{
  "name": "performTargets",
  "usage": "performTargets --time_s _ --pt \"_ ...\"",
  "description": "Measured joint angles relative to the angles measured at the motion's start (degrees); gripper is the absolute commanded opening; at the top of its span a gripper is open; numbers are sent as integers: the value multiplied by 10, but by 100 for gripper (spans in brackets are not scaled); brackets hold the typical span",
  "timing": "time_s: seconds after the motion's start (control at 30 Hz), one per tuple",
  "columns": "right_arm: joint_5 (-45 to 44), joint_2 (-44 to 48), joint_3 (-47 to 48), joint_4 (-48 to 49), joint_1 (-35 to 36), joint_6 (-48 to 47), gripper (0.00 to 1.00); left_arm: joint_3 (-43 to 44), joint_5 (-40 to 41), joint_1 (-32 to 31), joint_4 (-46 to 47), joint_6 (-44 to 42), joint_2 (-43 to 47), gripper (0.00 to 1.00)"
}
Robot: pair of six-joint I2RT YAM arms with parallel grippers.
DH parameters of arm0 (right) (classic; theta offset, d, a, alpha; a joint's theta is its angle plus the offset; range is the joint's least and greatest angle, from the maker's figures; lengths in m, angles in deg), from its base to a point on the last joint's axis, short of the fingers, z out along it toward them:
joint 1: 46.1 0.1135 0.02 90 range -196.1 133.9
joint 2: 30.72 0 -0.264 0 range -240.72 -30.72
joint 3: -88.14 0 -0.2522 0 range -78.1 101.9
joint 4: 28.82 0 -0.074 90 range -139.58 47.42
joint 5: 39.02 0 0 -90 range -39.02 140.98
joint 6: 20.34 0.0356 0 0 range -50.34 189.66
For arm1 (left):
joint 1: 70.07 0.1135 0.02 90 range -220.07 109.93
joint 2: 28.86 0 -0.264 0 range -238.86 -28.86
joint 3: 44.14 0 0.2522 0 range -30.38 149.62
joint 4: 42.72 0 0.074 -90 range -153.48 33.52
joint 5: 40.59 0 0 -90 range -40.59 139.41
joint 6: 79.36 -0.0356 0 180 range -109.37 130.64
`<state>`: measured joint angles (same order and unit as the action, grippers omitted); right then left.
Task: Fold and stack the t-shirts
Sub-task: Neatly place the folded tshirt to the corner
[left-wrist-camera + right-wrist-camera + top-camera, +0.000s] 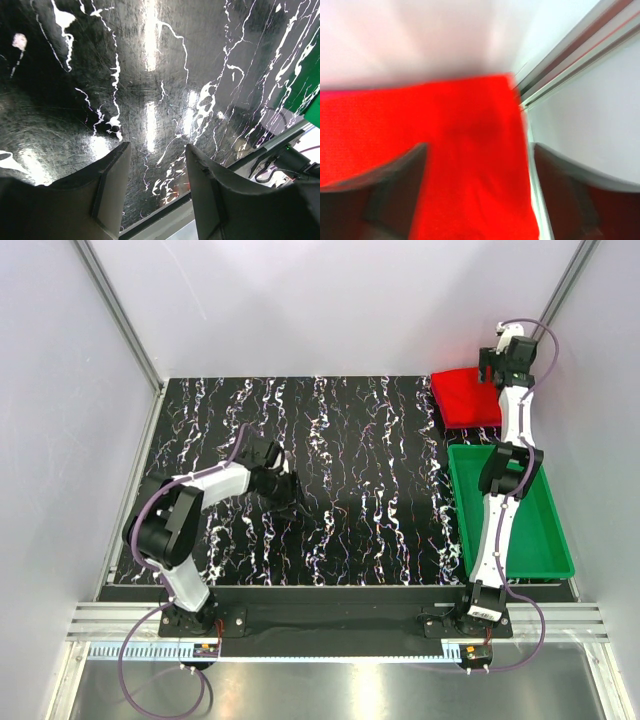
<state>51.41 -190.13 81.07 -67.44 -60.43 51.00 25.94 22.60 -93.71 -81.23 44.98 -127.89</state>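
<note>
Two fingers of your right gripper (pixel 479 150) stand wide apart with nothing pinched between them. The wrist view is blurred, and red cloth fills the space beneath them. That cloth is the bright red shirt (pixel 470 115), the top layer of the folded t-shirts (pixel 465 398), which lie in the far right corner of the table (pixel 350 470). The pile is a near-square block with its edges square to the table's edges and its slightly longer side running left to right. You cannot tell which end holds the neck. Only a thin edge of the darker crimson shirt (pixel 470 425) shows, along the pile's near side.

Your right arm stretches far forward from its base. Its elbow is above the far end of the green tray (pixel 535 520) and its wrist is over the pile. The tray lies just on the near side of the pile, under the arm. A metal frame post (pixel 570 65) and white walls close in the corner beside the cloth.

Your left gripper (pixel 157 147) is also spread, holding nothing, low over bare black marbled tabletop left of centre. Its arm is folded, with the elbow out toward the left edge.
</note>
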Motion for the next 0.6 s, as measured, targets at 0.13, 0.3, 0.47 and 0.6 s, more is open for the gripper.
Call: performTargets --time_s 0.13,0.3,0.47,0.6 --pt "-17 6 -2 27 0 12 100 -2 0 -2 -3 0 9 52" --pt "-14 88 -64 4 4 96 100 -31 2 -3 -6 2 79 54" --pt "17 240 -165 -28 40 212 100 -94 5 -6 6 19 207 56" --pt "32 401 -315 -34 135 292 100 -158 3 -7 22 50 307 58"
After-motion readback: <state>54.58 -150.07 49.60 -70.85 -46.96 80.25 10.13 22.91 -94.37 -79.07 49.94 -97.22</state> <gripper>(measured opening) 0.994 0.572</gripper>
